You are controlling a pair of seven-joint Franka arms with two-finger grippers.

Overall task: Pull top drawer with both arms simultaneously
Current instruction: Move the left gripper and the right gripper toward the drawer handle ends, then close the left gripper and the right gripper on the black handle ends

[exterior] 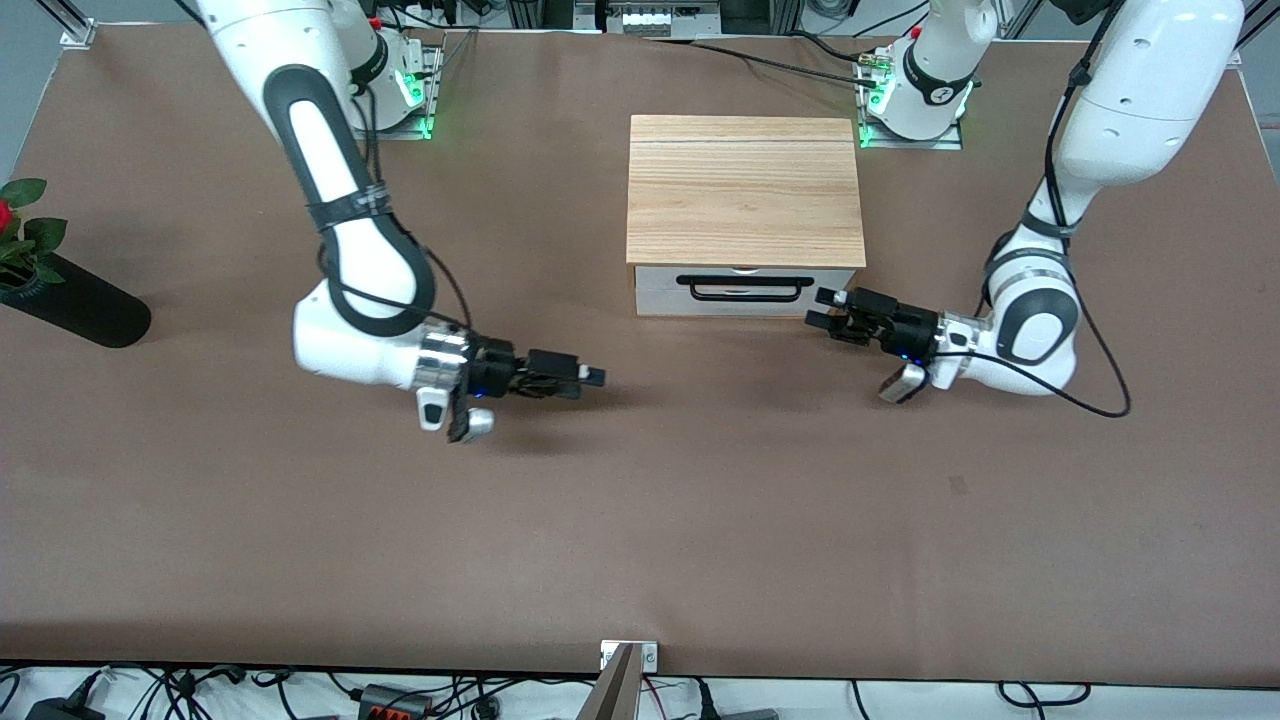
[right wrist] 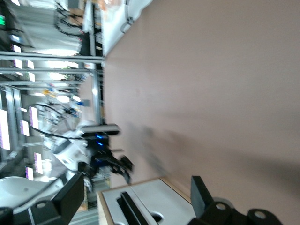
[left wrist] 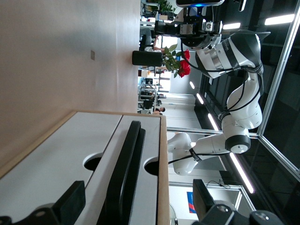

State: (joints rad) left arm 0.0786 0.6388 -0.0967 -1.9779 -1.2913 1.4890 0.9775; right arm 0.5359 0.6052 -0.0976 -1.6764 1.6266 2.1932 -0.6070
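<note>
The top drawer (exterior: 742, 300) is shut, its white front and black bar handle (exterior: 742, 287) under the light-wood cabinet top (exterior: 745, 190). My left gripper (exterior: 822, 308) is open and level with the handle, at the drawer front's end toward the left arm. In the left wrist view the handle (left wrist: 124, 187) lies between my open left fingers (left wrist: 70, 204), not touched. My right gripper (exterior: 590, 377) is open and empty over bare table, off the cabinet's corner toward the right arm's end. The right wrist view shows the drawer front (right wrist: 154, 199) some way ahead of the right gripper (right wrist: 136, 201).
A black vase with a red rose (exterior: 70, 300) lies at the table edge at the right arm's end. The brown table (exterior: 640, 520) stretches from the cabinet to the front camera. Both arm bases stand along the table's top edge.
</note>
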